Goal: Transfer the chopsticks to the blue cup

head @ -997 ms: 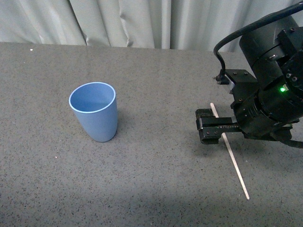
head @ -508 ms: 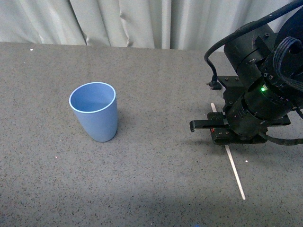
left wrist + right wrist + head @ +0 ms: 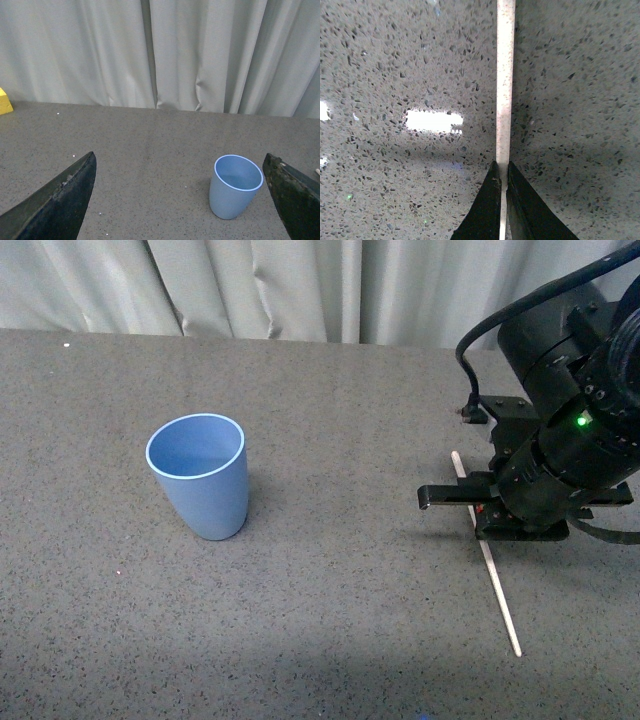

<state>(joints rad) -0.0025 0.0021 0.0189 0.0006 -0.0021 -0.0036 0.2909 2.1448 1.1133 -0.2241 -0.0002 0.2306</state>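
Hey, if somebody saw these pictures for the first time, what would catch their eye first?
The bulky black right gripper at the right of the speckled grey table stands out, its fingers pinched on a thin pale chopstick that lies along the surface. Left of centre, well apart from it, a light-blue cup stands upright and empty.

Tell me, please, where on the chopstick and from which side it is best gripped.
Grip the chopstick in its farther half, from straight above, fingers closing across its narrow width. It lies along the table, long and very thin, so only its two long sides offer purchase. The right gripper pinches it this way.
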